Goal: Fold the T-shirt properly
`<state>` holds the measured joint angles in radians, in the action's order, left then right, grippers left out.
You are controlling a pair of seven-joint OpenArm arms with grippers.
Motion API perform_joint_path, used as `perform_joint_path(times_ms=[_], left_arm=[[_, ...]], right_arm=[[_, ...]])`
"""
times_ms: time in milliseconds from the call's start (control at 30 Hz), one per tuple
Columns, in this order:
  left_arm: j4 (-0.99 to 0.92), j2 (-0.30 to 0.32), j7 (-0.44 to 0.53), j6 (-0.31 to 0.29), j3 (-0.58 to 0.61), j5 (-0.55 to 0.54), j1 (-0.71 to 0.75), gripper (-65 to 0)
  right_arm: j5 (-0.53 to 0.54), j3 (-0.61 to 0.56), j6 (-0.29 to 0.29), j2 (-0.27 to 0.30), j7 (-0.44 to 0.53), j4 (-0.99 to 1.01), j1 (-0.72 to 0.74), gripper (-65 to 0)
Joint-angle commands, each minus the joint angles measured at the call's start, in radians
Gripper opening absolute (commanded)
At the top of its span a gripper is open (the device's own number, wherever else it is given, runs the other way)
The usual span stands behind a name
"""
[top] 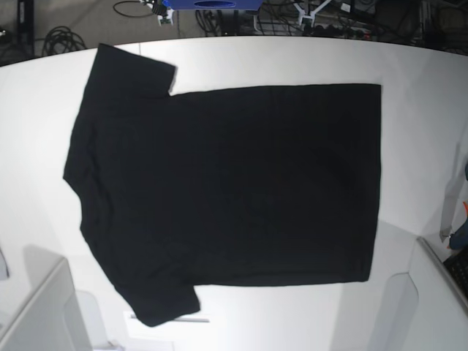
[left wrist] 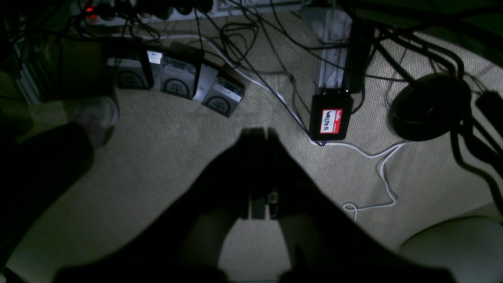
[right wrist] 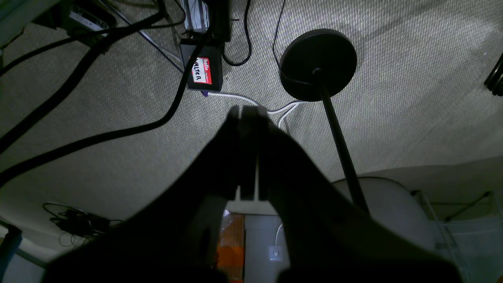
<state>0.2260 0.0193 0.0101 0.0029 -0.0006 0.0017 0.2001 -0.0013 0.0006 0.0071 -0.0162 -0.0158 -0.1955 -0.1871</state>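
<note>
The black T-shirt (top: 227,190) lies spread flat, plain side up, on the white table (top: 424,66) in the base view. Its collar points to the left and its hem is on the right. No print shows. My left gripper (left wrist: 259,135) is shut and empty, and hangs over carpeted floor away from the shirt. My right gripper (right wrist: 248,112) is also shut and empty over the floor. Neither gripper's fingers show in the base view. Only grey arm parts show there, at the bottom left corner (top: 36,314) and the bottom right corner (top: 431,292).
Under the grippers the floor holds cables, a black box with a red "hello" label (left wrist: 330,120) (right wrist: 203,72), a round black stand base (left wrist: 430,106) (right wrist: 318,63) and several grey pedals (left wrist: 177,78). A blue object (top: 212,4) sits beyond the table's far edge.
</note>
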Motion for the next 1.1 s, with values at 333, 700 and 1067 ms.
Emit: perform_joint_path(times_ms=[333,700,1067], left_arm=[[0.000,0.023,-0.003,0.004,0.006,-0.001,0.015,-65.0],[0.145,0.024,-0.002,0.004,-0.031,-0.044,0.124,-65.0],[0.175,0.040,-0.003,0.004,0.086,-0.061,0.138,-65.0]], right_arm=[[0.002,0.003,-0.008,-0.003,-0.002,0.000,-0.004,-65.0],[0.002,0.000,-0.008,-0.003,0.000,0.000,-0.012,-65.0],[0.001,-0.001,-0.006,-0.001,-0.002,-0.002,-0.033,-65.0]])
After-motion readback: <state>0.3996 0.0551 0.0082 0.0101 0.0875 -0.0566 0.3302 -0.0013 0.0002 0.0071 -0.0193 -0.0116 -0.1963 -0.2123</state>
